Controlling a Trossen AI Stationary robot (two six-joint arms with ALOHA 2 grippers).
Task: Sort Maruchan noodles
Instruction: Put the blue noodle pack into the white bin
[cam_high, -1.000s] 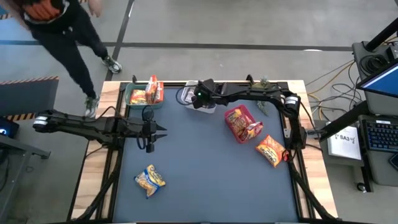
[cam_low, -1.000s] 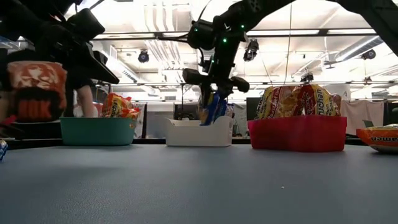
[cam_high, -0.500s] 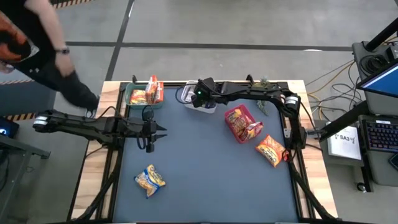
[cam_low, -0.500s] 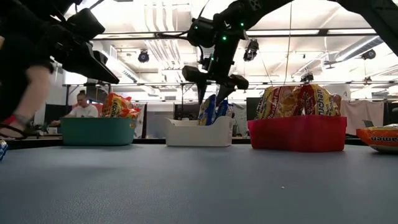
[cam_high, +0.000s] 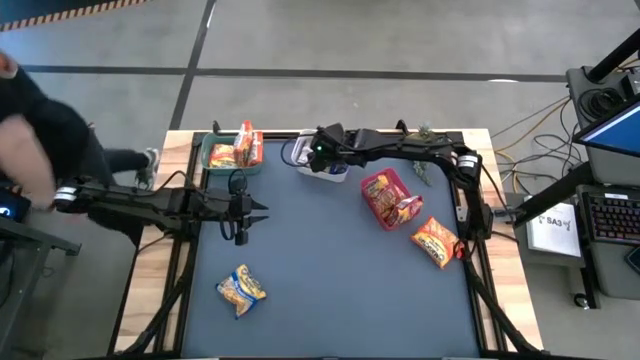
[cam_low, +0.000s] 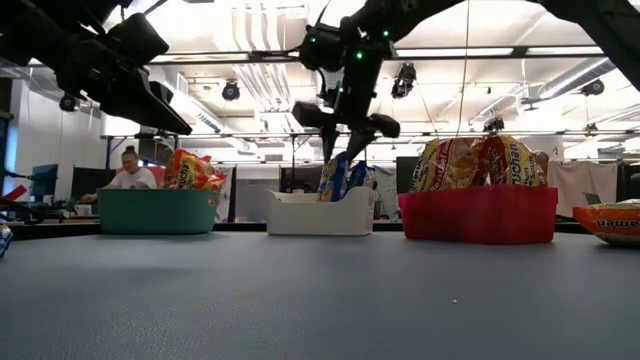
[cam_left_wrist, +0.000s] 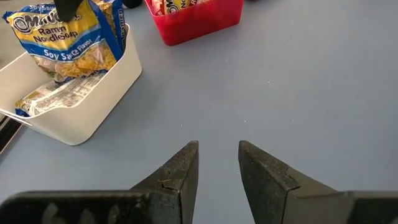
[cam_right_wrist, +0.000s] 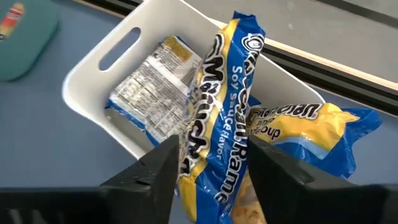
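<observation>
The right gripper hung right over the white bin. A blue soy-sauce packet stood on end directly beneath it, and whether the gripper gripped that packet or had let it go could not be told. Another blue-and-yellow packet leaned just beside the first one, and a third lay flat in the bin, silver back up.

The main risk was in the lift-off. If the crinkly film was caught on the gripper, a rising arm could drag the packet back out and drop it on the counter or over the bin's far wall. Standing so tall and propped only by its neighbour, the packet could also tip over the rim at any nudge. A low sweep towards the red bin, to that gripper's side, might knock the white bin askew.

The left gripper waited over bare counter, parted only narrowly and holding nothing. Two packets lay unsorted. A blue-and-yellow one was near the left gripper and an orange one was well away from the right gripper, past the red bin. A person stood close by the left arm's base, where a sudden swing could reach them.
</observation>
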